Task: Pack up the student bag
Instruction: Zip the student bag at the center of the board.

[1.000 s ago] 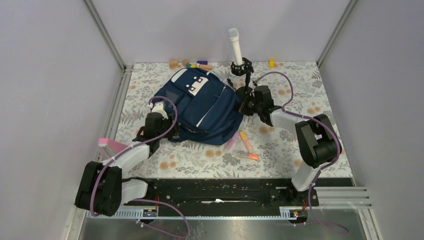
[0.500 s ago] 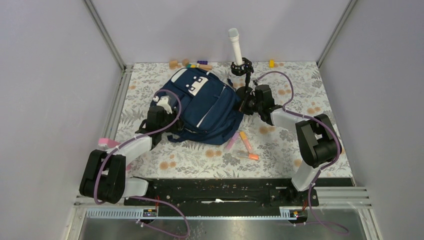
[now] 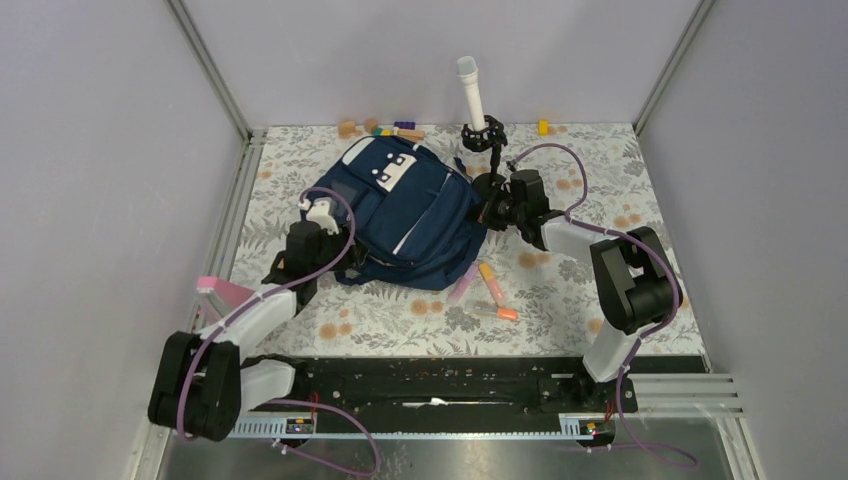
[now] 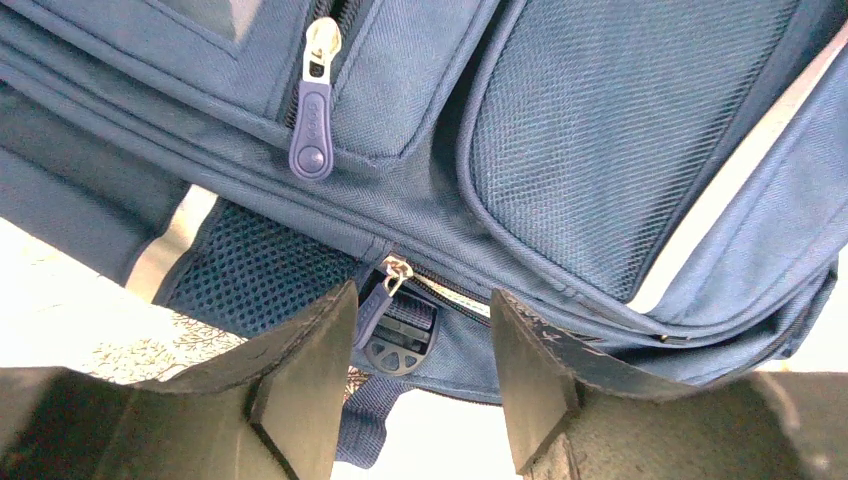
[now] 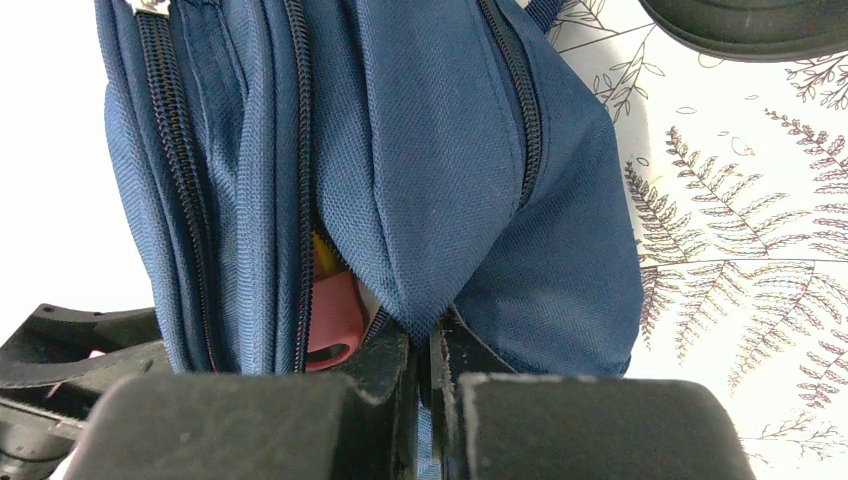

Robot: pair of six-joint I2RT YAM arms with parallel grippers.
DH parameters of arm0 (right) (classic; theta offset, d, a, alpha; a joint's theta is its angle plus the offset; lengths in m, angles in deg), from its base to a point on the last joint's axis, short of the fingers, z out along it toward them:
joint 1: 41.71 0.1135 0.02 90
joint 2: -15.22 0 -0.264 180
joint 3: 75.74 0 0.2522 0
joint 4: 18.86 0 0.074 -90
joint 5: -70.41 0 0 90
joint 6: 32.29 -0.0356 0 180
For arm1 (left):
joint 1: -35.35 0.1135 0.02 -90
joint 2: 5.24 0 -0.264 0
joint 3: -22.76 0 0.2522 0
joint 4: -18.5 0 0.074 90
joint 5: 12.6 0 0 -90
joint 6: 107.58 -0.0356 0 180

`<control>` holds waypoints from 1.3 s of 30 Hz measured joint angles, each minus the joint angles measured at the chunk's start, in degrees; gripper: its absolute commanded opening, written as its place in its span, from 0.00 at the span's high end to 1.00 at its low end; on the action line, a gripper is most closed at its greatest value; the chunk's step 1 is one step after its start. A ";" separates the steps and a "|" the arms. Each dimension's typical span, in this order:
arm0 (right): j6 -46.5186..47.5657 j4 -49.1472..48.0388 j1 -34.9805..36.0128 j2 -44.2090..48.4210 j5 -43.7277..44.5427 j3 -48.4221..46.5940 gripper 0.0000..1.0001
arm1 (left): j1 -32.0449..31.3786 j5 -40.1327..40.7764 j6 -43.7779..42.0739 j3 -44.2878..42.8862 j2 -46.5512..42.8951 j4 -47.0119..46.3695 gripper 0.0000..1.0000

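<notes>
Bag point(image 3: 405, 205) sits just ahead of my left gripper point(image 4: 422, 305), which has backed off slightly, half open and empty, zip pull point(image 4: 393, 275) uncaught. My right gripper point(image 5: 430, 350) stays pinched on the bag's edge.

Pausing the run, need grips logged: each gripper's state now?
Left gripper: open, holding nothing, jaws astride a zipper pull of the student bag.
Right gripper: closed on the student bag's fabric.

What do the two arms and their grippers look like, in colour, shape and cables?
The left arm and right arm have white links between chunky black joints. A purple cable loops along each. The left gripper and right gripper have thick matte black fingers, a little scuffed.
</notes>
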 measured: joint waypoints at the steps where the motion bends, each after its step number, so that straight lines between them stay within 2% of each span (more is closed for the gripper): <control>1: 0.00 0.00 0.00 -0.02 -0.02 0.00 1.00 | 0.02 0.35 0.07 0.48 -1.49 0.24 0.46; 6: -0.24 -0.15 -0.13 -0.09 -0.46 0.00 1.00 | 0.52 1.46 0.20 0.72 -3.91 1.14 0.53; 15: -0.59 -0.24 -0.17 -0.11 -0.63 0.00 1.00 | 0.63 1.49 0.63 -0.57 1.22 6.95 0.54; 23: -0.83 -0.35 -0.24 -0.13 -0.94 0.00 1.00 | 0.74 1.46 0.55 -2.62 3.37 6.86 0.60; 29: -0.94 -0.35 -0.24 -0.20 -1.03 -0.02 1.00 | 0.79 1.07 0.07 -6.23 7.15 7.17 0.70; 34: -1.07 -0.35 -0.24 -0.20 -1.05 -0.09 1.00 | 0.79 1.01 0.00 -6.99 7.87 8.63 0.70; 36: -1.22 -0.35 -0.24 -0.22 -1.05 -0.11 1.00 | 0.79 0.92 0.04 -6.99 7.85 8.81 0.76; 39: -1.38 -0.35 -0.24 -0.22 -1.07 -0.11 1.00 | 0.79 0.44 0.55 -6.88 7.80 8.72 0.97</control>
